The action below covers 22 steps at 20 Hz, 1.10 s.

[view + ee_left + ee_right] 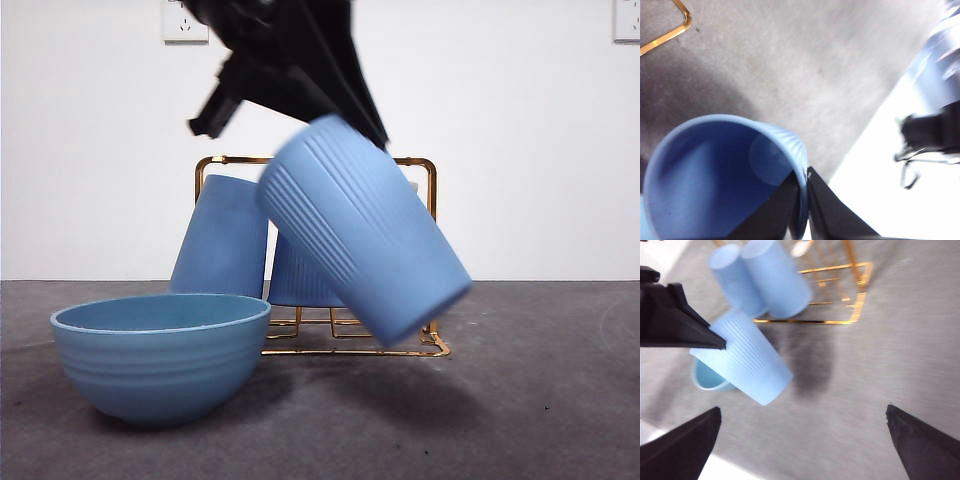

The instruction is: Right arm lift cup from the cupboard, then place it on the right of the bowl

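Note:
A tall ribbed blue cup hangs tilted in the air in front of the gold wire cupboard, to the right of the wide blue bowl. The gripper on it comes from above. The left wrist view shows it is my left gripper, jaws shut on the cup's rim. My right gripper is open and empty, above the table, looking down on the held cup, the left gripper and the bowl.
Two more blue cups lean upside down on the cupboard. A corner of the cupboard's frame shows in the left wrist view. Grey table surface lies to the right of the bowl.

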Available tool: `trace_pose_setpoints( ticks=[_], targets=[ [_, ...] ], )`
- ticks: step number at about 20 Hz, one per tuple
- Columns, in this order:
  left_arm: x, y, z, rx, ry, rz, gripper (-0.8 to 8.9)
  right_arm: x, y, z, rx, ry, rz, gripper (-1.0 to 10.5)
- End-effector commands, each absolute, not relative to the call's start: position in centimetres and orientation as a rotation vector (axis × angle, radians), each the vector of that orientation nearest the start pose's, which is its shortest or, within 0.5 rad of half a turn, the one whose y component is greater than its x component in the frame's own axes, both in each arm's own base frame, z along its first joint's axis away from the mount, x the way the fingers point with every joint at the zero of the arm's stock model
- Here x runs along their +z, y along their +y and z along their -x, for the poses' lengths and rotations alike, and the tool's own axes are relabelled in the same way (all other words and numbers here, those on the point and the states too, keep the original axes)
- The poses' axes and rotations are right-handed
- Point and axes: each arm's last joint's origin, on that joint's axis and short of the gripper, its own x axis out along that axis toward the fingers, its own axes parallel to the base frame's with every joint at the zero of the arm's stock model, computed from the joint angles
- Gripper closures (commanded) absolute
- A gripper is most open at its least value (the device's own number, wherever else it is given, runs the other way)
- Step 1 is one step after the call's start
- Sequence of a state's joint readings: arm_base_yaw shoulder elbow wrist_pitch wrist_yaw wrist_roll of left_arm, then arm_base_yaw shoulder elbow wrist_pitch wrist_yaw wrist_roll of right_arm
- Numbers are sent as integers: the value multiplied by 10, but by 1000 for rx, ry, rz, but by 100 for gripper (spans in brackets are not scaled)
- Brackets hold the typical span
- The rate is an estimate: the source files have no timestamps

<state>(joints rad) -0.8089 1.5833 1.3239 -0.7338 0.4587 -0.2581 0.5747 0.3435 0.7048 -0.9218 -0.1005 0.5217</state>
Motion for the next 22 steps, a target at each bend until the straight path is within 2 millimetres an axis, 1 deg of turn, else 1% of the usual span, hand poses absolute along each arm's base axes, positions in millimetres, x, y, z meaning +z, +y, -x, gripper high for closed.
trace_pose_setpoints(
  ticks=[1, 5, 9, 14, 22],
  targets=[
    [280, -268, -215, -1028, 1139, -126, 799, 294, 29, -40, 487, 681, -311, 420],
    [267, -291, -207, -947, 1094, -312, 799, 297, 22, -32, 446, 661, -291, 420],
    [255, -303, -196, -871, 1064, -478, 800, 296, 21, -31, 443, 667, -277, 420],
    [253, -305, -191, -798, 1013, -569, 800, 296, 21, -31, 443, 667, -277, 420],
    [254, -309, -185, -811, 990, -626, 799, 296, 21, -31, 442, 667, -279, 420]
  ],
)
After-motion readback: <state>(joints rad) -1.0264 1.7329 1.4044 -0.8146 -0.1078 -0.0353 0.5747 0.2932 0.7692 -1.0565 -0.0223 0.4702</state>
